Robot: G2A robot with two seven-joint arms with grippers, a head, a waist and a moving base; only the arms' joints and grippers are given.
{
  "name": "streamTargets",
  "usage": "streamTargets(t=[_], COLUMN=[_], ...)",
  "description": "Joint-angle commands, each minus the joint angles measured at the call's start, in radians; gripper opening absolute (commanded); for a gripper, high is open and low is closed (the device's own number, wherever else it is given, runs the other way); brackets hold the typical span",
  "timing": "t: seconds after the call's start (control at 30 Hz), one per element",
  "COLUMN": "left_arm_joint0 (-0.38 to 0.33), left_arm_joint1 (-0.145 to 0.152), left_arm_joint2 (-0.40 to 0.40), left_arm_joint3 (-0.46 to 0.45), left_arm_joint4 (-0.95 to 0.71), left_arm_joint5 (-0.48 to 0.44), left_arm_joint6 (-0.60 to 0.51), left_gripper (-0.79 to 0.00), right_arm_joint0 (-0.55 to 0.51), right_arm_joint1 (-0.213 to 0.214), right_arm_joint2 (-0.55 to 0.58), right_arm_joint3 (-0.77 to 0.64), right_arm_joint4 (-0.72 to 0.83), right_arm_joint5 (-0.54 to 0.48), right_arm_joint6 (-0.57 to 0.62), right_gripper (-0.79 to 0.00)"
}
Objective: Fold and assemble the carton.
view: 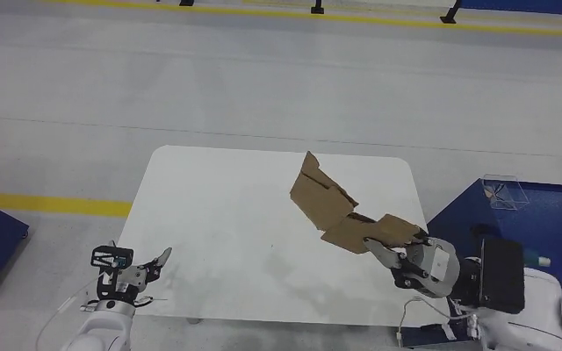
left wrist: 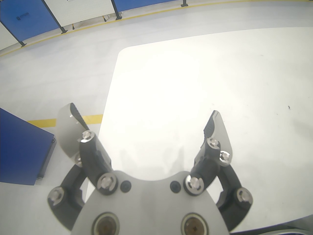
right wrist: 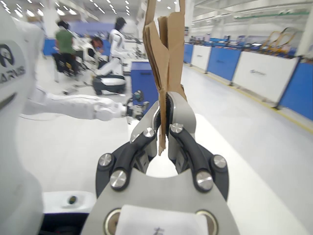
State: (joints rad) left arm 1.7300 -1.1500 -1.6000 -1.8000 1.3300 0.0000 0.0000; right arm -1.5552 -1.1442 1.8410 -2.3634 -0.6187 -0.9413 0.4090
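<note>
Carton edge lost in the grip
The fingers (right wrist: 182, 113) of the right gripper (right wrist: 165, 96) cover the strip of carton (right wrist: 161, 50) they pinch. How many layers of card sit between them cannot be told from here.

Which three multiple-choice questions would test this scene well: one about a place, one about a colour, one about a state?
1. Where is the carton?
A. on the floor
B. held in the air by the right gripper
C. inside a bin

2. What colour is the table?
A. white
B. blue
C. brown

3. How is the left gripper?
A. shut on the carton
B. open and empty
C. shut on nothing

Answers:
1 B, the gripper clamps one cardboard edge.
2 A, its top is plain white.
3 B, its jaws stand wide apart with nothing between.
</note>
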Motion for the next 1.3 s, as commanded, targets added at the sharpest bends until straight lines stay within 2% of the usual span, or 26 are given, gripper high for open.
streamTargets(t=[0.0,0.13,0.3,0.43,0.5,0.63,0.7,0.77,0.83,0.9,1.03,1.13,1.2,1.27], left_arm_joint0=[0.0,0.0,0.0,0.0,0.0,0.0,0.0,0.0,0.0,0.0,0.0,0.0,0.0,0.0], left_arm_joint1=[0.0,0.0,0.0,0.0,0.0,0.0,0.0,0.0,0.0,0.0,0.0,0.0,0.0,0.0], left_arm_joint2=[0.0,0.0,0.0,0.0,0.0,0.0,0.0,0.0,0.0,0.0,0.0,0.0,0.0,0.0], left_arm_joint3=[0.0,0.0,0.0,0.0,0.0,0.0,0.0,0.0,0.0,0.0,0.0,0.0,0.0,0.0], left_arm_joint4=[0.0,0.0,0.0,0.0,0.0,0.0,0.0,0.0,0.0,0.0,0.0,0.0,0.0,0.0], left_arm_joint5=[0.0,0.0,0.0,0.0,0.0,0.0,0.0,0.0,0.0,0.0,0.0,0.0,0.0,0.0], left_arm_joint6=[0.0,0.0,0.0,0.0,0.0,0.0,0.0,0.0,0.0,0.0,0.0,0.0,0.0,0.0], left_gripper=[0.0,0.0,0.0,0.0,0.0,0.0,0.0,0.0,0.0,0.0,0.0,0.0,0.0,0.0], right_arm_joint0=[0.004,0.002,-0.051,-0.156,-0.224,-0.343,-0.387,-0.406,-0.399,-0.376,-0.341,-0.338,-0.329,-0.302], right_arm_joint1=[-0.009,-0.023,-0.023,-0.01,-0.004,0.001,0.001,0.0,-0.001,0.001,0.011,0.019,0.035,0.062], right_arm_joint2=[0.03,0.023,-0.062,-0.168,-0.217,-0.299,-0.348,-0.377,-0.367,-0.315,-0.167,-0.092,-0.121,-0.196], right_arm_joint3=[0.013,0.013,0.013,0.013,0.013,0.013,0.013,0.013,0.013,0.013,0.013,0.05,0.09,0.136], right_arm_joint4=[-0.219,-0.581,-1.06,-1.461,-1.639,-1.943,-2.0,-1.938,-1.77,-1.554,-1.107,-0.774,-0.574,-0.377], right_arm_joint5=[-0.035,-0.066,0.039,0.248,0.38,0.654,0.717,0.707,0.634,0.508,0.166,-0.057,-0.071,-0.071], right_arm_joint6=[-0.133,-0.391,-0.711,-0.944,-1.007,-1.001,-0.985,-0.995,-1.031,-1.073,-1.069,-0.961,-0.854,-0.693], right_gripper=[-0.785,-0.785,-0.785,-0.785,-0.785,-0.785,-0.785,-0.785,-0.785,-0.785,-0.785,-0.785,-0.785,-0.785])
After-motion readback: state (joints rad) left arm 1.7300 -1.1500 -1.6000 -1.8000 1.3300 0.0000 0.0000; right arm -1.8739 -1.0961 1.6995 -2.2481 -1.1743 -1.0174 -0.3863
